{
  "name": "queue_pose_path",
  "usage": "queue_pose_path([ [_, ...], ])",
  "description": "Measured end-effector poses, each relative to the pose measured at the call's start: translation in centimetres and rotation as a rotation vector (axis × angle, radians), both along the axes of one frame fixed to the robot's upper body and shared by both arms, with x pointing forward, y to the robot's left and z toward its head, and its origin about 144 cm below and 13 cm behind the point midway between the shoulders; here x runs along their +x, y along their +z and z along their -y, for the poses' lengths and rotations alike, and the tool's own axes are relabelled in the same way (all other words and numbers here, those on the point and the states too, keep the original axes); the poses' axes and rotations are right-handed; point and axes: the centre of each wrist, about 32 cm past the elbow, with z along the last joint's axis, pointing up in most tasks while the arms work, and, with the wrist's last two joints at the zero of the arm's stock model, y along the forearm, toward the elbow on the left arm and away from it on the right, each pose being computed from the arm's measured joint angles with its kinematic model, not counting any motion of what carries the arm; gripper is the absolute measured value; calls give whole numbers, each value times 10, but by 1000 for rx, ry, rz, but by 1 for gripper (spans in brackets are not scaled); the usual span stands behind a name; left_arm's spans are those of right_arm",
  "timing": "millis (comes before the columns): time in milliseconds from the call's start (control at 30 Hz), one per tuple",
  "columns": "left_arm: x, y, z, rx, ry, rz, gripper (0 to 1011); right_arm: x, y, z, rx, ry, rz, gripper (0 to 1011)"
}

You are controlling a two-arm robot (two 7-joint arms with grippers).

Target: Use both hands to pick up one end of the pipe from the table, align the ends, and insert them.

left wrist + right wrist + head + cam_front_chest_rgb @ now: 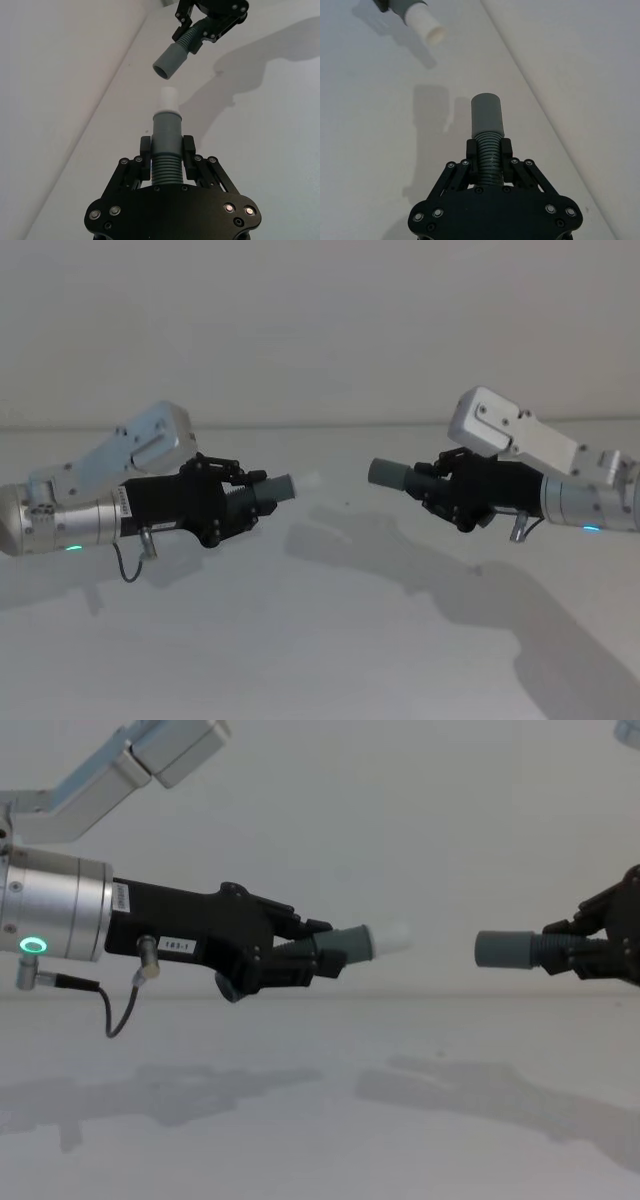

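Note:
Both pipe pieces are held in the air above the white table. My left gripper is shut on the smooth grey cuff of one piece, and that piece's whitish tip points right. My right gripper is shut on the other piece, whose wide grey cuff points left. The two ends face each other across a short gap and do not touch. In the left wrist view the tip sits just below the open cuff, slightly off its axis. The right wrist view has the cuff ahead of the gripper.
A thin black cable loops under the left wrist, beside its green ring light. The table meets a plain pale wall behind the arms. Both arms cast shadows on the surface below.

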Motion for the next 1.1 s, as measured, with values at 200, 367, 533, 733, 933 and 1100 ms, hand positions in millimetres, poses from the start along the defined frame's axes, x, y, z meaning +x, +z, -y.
queue_pose_path([
  [200, -1, 0, 1, 6, -4, 18, 336, -4, 3, -2, -11, 37, -3, 244],
  [367, -2, 0, 1, 9, -6, 37, 336, -7, 6, -6, -19, 70, -2, 244],
  [533, -3, 0, 2, 10, -8, 49, 336, -9, 9, -9, -24, 92, 1, 244],
  [733, -5, 0, 2, 10, -12, 57, 336, -10, 13, -13, -30, 119, 6, 244],
  [933, -7, -2, 3, 8, -15, 65, 336, -11, 16, -16, -34, 136, 6, 244],
  [1100, -8, -3, 4, 7, -16, 71, 336, -12, 17, -18, -37, 146, 1, 244],
])
